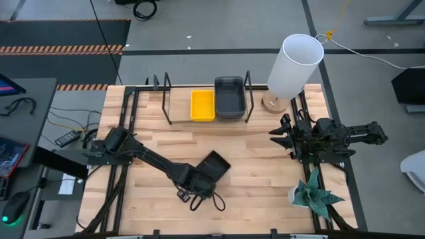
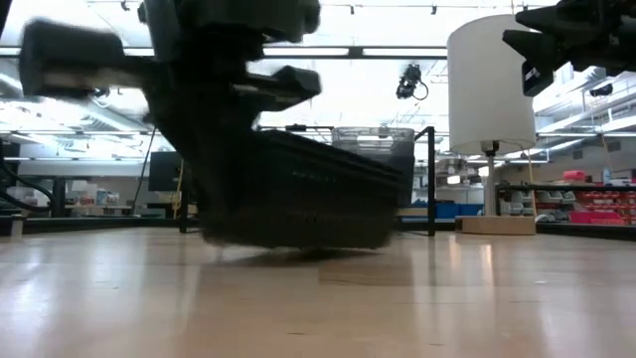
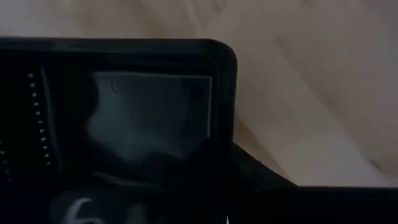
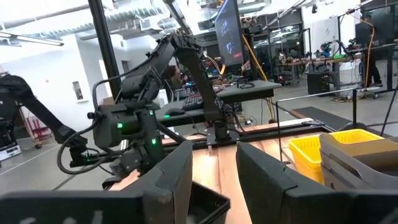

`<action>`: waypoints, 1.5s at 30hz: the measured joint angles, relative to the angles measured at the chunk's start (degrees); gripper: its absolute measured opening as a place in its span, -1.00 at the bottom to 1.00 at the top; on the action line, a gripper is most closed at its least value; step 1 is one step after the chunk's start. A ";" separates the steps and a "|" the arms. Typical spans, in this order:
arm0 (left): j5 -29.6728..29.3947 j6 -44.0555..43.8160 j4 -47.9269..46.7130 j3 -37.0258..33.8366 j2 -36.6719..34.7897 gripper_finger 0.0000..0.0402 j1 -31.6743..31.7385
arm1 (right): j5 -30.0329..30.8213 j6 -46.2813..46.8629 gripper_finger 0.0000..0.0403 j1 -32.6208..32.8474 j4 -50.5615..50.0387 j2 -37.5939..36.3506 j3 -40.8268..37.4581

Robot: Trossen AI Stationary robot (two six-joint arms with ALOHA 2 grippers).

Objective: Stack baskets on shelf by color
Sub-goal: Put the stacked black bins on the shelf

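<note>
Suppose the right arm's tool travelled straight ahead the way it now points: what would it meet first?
Probably the left arm's upright base part, seen across the table beyond the open right tool; height is unclear, so it might pass above.

The left arm reaches diagonally toward the lower centre of the high view, its end effector [image 1: 202, 180] low. The right end effector [image 1: 280, 136], fingers parted, waits at right.
</note>
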 joint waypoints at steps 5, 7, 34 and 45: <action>-0.23 -9.71 -6.06 -2.49 -6.63 -0.92 0.89 | 0.00 0.00 -0.35 0.02 0.22 -0.02 0.00; -1.57 -12.86 -6.96 -5.30 -10.68 -0.92 0.91 | 0.00 0.00 -0.35 0.01 0.05 -0.01 0.00; -7.74 -26.32 -6.25 -25.07 -30.14 -0.92 11.85 | 0.00 0.00 -0.35 0.02 0.00 0.00 0.00; -7.61 -25.28 -6.30 -25.07 -30.09 -0.92 16.53 | 0.02 0.00 -0.35 0.00 0.00 0.00 0.00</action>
